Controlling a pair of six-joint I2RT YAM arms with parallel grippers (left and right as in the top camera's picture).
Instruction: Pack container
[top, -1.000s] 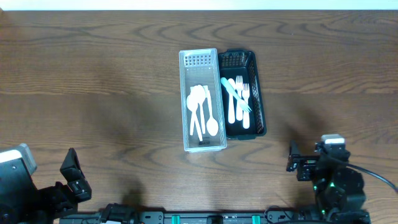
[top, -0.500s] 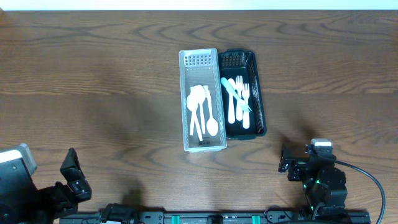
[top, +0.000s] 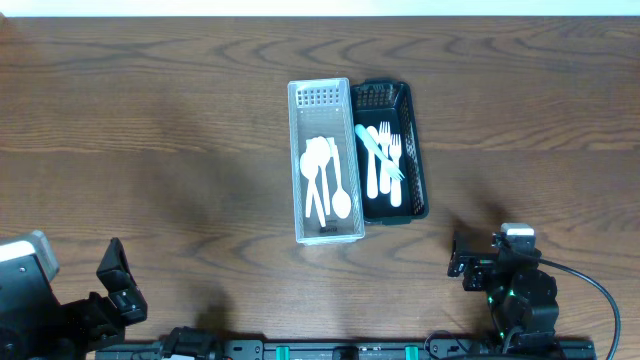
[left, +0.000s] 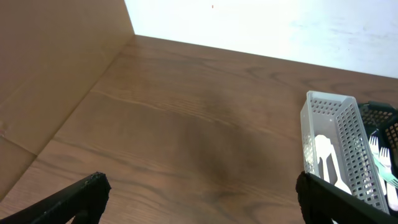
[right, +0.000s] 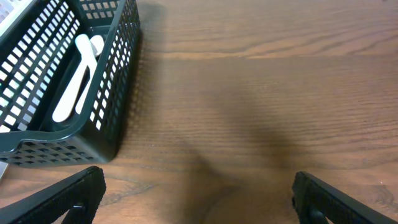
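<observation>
Right gripper (right: 199, 190) spread wide apart, holding nothing, parked low over the bare surface (right: 261, 93) just off the near right corner of the black basket (right: 118, 81). Left gripper (left: 202, 190) likewise apart and empty, well away to the near left of that basket. Inside the black basket, white forks (top: 394, 170) plus one teal piece (top: 378, 152), laid lengthwise to fit its narrow shape. Touching the black basket's left wall, a white basket (top: 320, 96) with white spoons (top: 325, 180), so apparently sorted by kind. Nothing loose visible on the surface around the black basket. Packing probably complete, both arms sitting at the near edge, the right low and the left raised, likely to keep clear of the baskets.
</observation>
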